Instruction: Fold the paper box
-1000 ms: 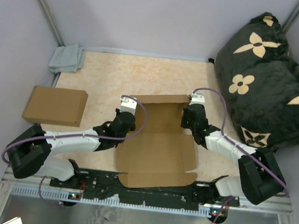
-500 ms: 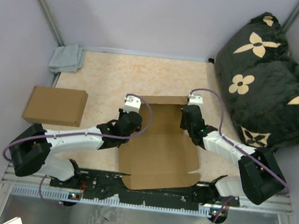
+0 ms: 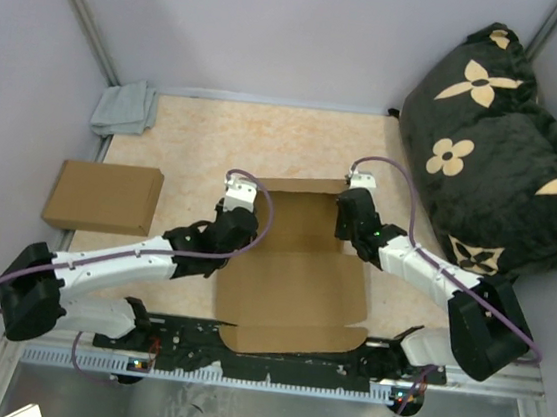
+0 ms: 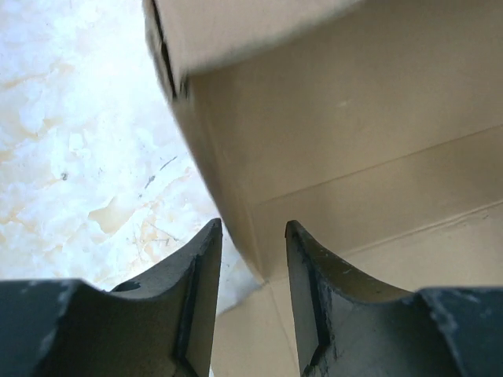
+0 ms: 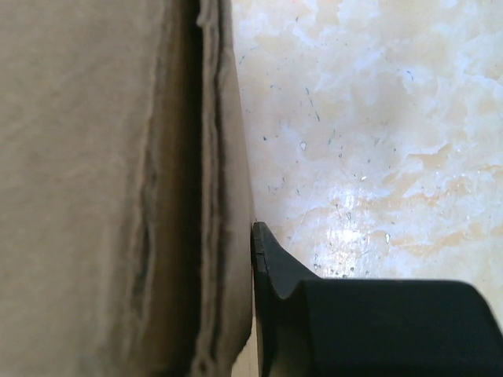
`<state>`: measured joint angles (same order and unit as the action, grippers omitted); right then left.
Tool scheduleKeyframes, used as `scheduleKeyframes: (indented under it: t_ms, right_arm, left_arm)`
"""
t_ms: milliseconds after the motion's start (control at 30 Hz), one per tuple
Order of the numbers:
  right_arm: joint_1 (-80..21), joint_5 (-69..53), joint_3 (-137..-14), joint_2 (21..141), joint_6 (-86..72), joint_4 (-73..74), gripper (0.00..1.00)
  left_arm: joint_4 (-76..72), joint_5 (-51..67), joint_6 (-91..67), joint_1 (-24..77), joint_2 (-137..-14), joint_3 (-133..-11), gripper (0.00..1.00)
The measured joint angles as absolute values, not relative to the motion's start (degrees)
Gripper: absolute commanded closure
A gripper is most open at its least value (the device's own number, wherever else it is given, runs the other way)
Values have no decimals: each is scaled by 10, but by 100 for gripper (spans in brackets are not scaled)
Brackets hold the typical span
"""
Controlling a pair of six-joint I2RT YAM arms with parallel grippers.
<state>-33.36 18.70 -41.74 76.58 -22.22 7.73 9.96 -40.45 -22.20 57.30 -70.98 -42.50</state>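
Observation:
The paper box lies open in the middle of the table, plain brown, its back wall up and its lid flap toward the arms. My left gripper is at the box's left wall. In the left wrist view its fingers stand apart astride the wall's edge, not pinching it. My right gripper is at the right wall. In the right wrist view one finger presses flat on the doubled cardboard wall; the other finger is hidden behind it.
A second flat brown box lies at the left. A small grey cloth sits in the back left corner. A black flowered cushion fills the right side. Grey walls close in the table.
My left gripper shifted a little right and back, and its fingers opened. The box's near flap swung slightly. My right gripper stayed on the right wall.

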Motion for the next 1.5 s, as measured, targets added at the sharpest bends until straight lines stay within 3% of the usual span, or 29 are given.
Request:
scheduleKeyframes:
  t_ms: [300,467,600,767,1000,1200,1500]
  right_arm:
    - [-332,183,-452,792,-246,131,87]
    - [-308,129,-520,847,-272,184,78]
    - [-281,58,-534,871,-288,201,64]
    - [-267,-6,-534,873,-286,217,57]
    - [-262,-3,-550,828,-231,256,46]
    - [-260,20,-696,850,-141,264,46]
    - [-251,5,-967,1092,23,259,48]
  left_arm:
    - [166,-385,-260,573,-664,-426,55]
    - [215,-371,-272,573,-625,-456,55]
    - [249,-364,-274,573,-598,-497,55]
    - [281,-352,-274,573,-591,-542,54]
    - [314,-336,-271,573,-581,-552,54]
    - [322,-337,-268,573,-538,-541,54]
    - [323,-338,-287,572,-490,-500,54]
